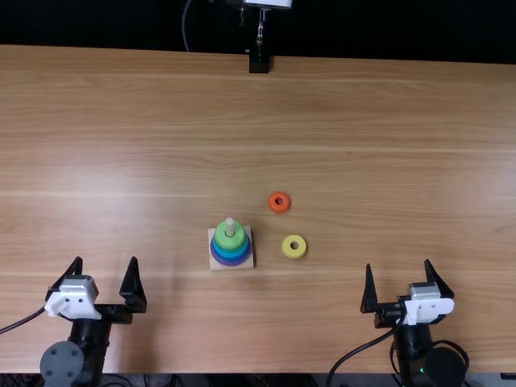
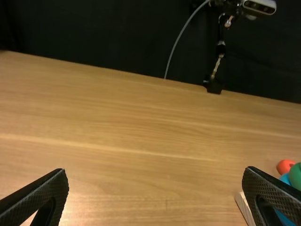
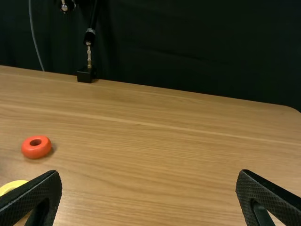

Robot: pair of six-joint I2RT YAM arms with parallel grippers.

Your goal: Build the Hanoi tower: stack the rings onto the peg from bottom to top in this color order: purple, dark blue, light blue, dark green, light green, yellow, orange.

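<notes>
top view: we'd pinch the yellow ring (image 1: 286, 247), likely light and stiff, by its outer sides; left gripper (image 1: 106, 258) and right gripper (image 1: 398, 263) gape apart.

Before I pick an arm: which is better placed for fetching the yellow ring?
Right, I'd judge: its open gripper is nearer the yellow ring, which lies on its side of the base.

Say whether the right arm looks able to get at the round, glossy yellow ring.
Probably yes: its black two-fingered pincer is open and empty, the yellow ring lies flat on the light brown wooden table, and nothing stands between them.
</notes>
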